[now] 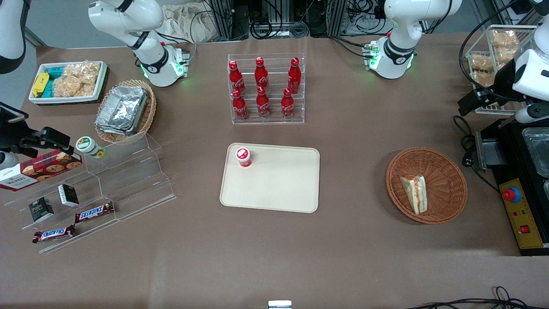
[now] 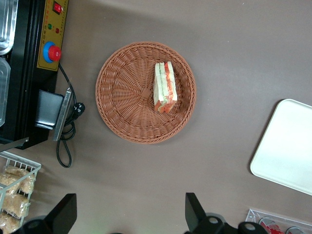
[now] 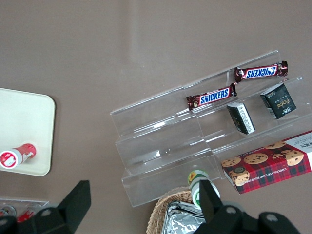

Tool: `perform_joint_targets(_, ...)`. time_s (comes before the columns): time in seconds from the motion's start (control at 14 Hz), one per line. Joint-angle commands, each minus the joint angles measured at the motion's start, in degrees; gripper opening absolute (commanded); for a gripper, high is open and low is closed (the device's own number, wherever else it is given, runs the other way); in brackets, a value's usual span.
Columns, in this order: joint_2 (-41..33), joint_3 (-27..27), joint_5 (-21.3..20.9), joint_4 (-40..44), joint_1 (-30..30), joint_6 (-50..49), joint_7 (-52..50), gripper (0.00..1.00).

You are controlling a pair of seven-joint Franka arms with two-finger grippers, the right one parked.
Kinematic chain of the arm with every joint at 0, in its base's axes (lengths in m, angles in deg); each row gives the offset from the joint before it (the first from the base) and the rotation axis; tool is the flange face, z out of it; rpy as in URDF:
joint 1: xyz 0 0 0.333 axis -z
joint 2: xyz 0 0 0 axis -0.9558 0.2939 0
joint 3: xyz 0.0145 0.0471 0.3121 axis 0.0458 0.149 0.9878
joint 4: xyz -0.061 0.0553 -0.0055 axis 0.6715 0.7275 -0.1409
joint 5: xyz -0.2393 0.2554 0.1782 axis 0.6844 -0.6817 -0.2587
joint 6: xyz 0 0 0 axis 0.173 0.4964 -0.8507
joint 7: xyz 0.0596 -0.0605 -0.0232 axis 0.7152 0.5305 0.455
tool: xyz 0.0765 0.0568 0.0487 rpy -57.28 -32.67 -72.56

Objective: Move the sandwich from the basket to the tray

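The sandwich, a pale wedge with orange-red and green layers, lies in the round reddish-brown wicker basket toward the working arm's end of the table. In the left wrist view the sandwich lies off-centre in the basket. The cream tray lies flat at mid-table, and its corner shows in the left wrist view. My left gripper hangs high above the table, farther from the front camera than the basket. In the left wrist view the gripper is open wide and empty.
A small red-capped cup stands on the tray's corner. A rack of red bottles stands farther back. A black machine with a red button and a wire basket of snacks flank the wicker basket. An acrylic snack stand sits toward the parked arm's end.
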Motion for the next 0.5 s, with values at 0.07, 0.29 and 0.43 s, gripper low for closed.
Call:
perform_joint_targets(0.07,-0.79,0.54,0.71,-0.97,0.61,0.63,0.31,1.00)
perform_joint_targets(0.29,-0.35,0.63,-0.08,-0.88,0.35,1.16,4.16,1.00)
perform_joint_targets(0.43,-0.44,0.89,0.80,-0.79,-0.52,0.73,5.49,1.00)
